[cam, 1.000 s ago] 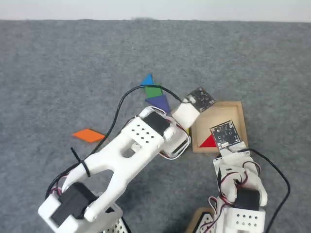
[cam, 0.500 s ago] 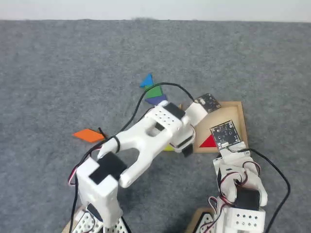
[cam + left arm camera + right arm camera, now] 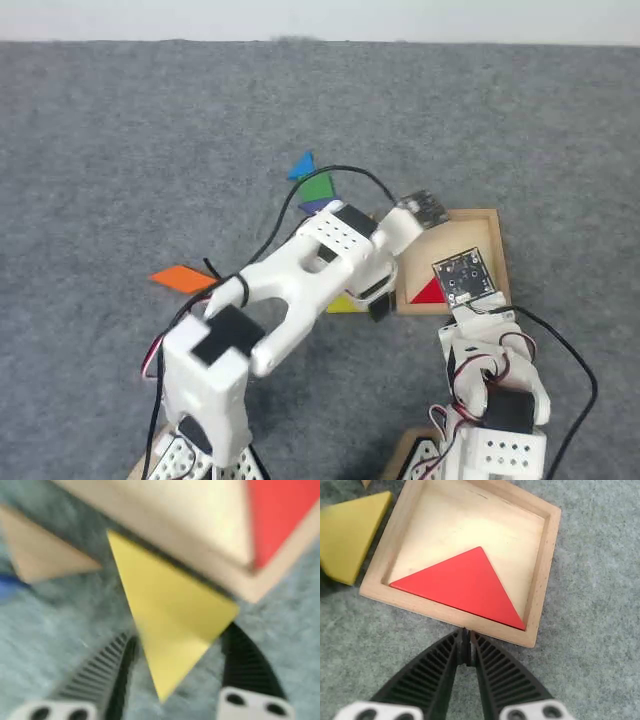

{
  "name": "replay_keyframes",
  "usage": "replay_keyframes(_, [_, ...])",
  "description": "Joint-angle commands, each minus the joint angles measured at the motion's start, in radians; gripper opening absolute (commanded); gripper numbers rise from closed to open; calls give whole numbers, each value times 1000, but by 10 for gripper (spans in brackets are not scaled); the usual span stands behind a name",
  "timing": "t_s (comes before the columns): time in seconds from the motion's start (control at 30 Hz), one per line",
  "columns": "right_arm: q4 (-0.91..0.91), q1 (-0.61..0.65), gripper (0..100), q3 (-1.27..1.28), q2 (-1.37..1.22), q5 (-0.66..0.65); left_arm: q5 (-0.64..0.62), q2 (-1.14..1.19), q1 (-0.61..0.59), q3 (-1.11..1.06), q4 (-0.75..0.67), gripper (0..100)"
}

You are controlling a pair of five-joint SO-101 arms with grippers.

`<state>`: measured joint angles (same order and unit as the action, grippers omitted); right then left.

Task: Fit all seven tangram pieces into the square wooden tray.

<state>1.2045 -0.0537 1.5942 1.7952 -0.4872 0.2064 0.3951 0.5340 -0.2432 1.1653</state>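
Jaws of the left gripper [image 3: 182, 635] gape astride the yellow triangle [image 3: 170, 610] beside the tray [image 3: 165, 530]; right gripper [image 3: 466, 645] hangs closed, empty.

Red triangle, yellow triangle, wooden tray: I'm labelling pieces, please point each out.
red triangle [image 3: 465, 587], right wrist view, centre of its top face.
yellow triangle [image 3: 172, 620], left wrist view, middle of its face.
wooden tray [image 3: 542, 575], right wrist view, bare rim.
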Motion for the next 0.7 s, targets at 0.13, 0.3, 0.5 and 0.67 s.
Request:
replay_keyframes(0.13, [2, 1, 9, -15, -4, -18, 18, 3, -77, 24, 12, 254])
replay_keyframes(0.3, [2, 1, 9, -15, -4, -18, 18, 0, -87, 53, 9, 231])
replay_keyframes(0.5, [2, 1, 9, -15, -4, -18, 14, -164, -121, 87, 147, 213])
replay_keyframes(0.67, [1, 7, 9, -15, -4, -18, -26, -336, -77, 30, 94, 215])
